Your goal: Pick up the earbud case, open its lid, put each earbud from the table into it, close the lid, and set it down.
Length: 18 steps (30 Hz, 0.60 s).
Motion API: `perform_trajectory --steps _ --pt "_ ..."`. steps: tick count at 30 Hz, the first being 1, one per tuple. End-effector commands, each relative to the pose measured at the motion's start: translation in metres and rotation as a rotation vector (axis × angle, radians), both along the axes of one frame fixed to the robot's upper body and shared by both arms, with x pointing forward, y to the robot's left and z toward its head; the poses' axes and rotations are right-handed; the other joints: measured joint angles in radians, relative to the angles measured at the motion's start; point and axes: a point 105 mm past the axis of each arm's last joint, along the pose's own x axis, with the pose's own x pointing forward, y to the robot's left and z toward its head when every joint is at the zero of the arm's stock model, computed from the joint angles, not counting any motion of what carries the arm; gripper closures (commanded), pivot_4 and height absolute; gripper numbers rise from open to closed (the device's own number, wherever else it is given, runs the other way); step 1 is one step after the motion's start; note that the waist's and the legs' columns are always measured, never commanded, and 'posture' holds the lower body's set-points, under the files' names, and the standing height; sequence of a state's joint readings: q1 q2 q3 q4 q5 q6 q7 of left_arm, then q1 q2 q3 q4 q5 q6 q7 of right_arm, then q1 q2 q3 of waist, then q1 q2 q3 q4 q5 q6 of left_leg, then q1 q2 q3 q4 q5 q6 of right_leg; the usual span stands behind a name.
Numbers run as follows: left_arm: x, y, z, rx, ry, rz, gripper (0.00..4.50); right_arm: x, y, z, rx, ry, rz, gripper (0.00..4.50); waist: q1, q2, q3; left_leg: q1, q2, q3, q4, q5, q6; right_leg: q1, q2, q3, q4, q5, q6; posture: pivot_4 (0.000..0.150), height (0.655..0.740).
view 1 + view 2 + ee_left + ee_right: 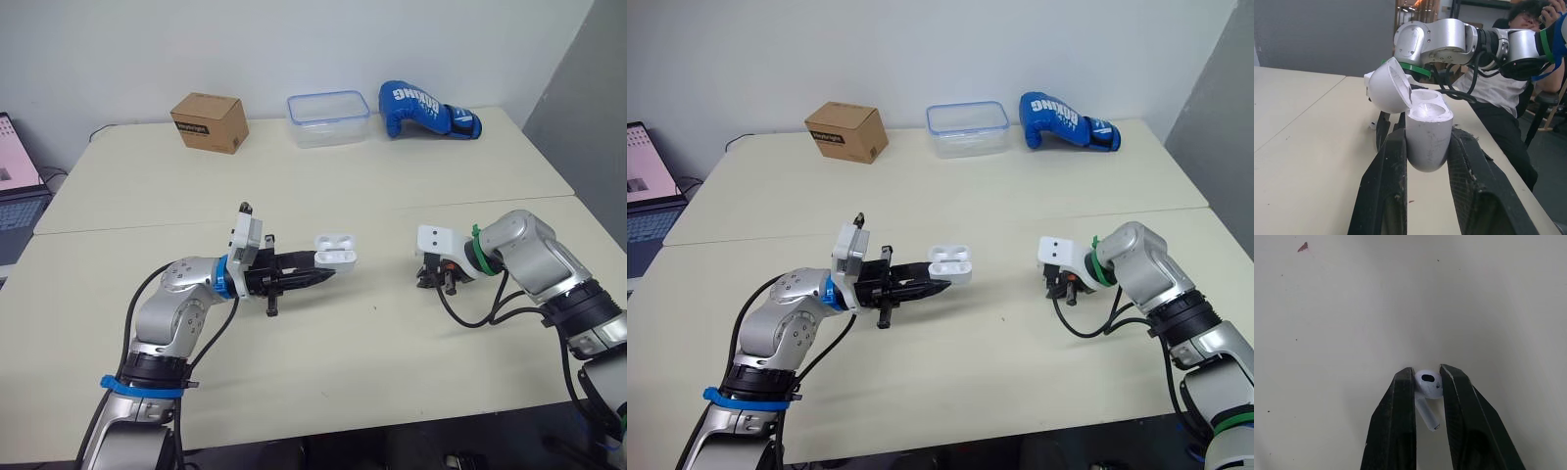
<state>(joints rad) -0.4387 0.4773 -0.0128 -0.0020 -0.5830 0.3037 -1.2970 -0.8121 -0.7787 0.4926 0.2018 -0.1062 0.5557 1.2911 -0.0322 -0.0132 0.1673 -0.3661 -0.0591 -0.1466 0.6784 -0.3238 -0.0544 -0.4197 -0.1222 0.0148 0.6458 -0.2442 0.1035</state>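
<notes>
Left tool [1427, 133] half-hides the open earbud case [1427, 149]; right tool [1427, 370], an earbud [1428, 385].

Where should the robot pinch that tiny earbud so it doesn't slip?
By its round head, one finger on each side, coming down from above: the earbud has the table right under it, its head is the fattest part and its stem is thin. The right gripper pinches it just so.

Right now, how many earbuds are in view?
2: the earbud gripped in the right hand, and another on the table beyond that hand's fingers.
</notes>
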Motion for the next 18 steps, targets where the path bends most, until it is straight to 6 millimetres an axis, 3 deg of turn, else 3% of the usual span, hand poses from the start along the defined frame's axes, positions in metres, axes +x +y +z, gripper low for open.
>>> perform_trajectory --steps 1,8,12,18 --pt "-0.003 -0.002 0.008 0.002 -0.037 -0.013 3.71 -0.003 -0.011 0.012 -0.035 -0.013 0.01 4.11 0.0 0.0 0.0 0.0 0.0 0.0 0.0 0.0 0.0 0.0 0.0 0.0 0.0 0.0 0.0 0.15 0.7307" --pt "-0.004 -0.004 0.01 0.005 -0.04 -0.022 3.71 -0.031 -0.03 0.026 -0.14 0.031 0.153 4.11 0.003 0.0 0.0 -0.001 0.0 0.0 0.0 0.0 0.0 0.0 0.0 0.0 -0.001 0.0 0.0 0.15 0.7307" --pt "-0.004 -0.006 0.009 0.003 -0.037 -0.024 3.71 -0.048 -0.041 0.016 -0.229 0.048 0.207 4.11 0.003 0.0 0.0 -0.001 0.0 0.0 0.0 0.0 0.0 0.0 0.0 0.0 0.0 0.0 0.0 0.15 0.7307" --pt "-0.005 -0.009 0.009 0.003 -0.033 -0.031 3.71 -0.059 -0.04 0.002 -0.232 0.054 0.209 4.11 0.003 0.0 0.0 -0.001 0.0 0.001 0.0 0.0 0.0 0.0 0.0 0.0 0.0 0.0 0.0 0.15 0.7307"
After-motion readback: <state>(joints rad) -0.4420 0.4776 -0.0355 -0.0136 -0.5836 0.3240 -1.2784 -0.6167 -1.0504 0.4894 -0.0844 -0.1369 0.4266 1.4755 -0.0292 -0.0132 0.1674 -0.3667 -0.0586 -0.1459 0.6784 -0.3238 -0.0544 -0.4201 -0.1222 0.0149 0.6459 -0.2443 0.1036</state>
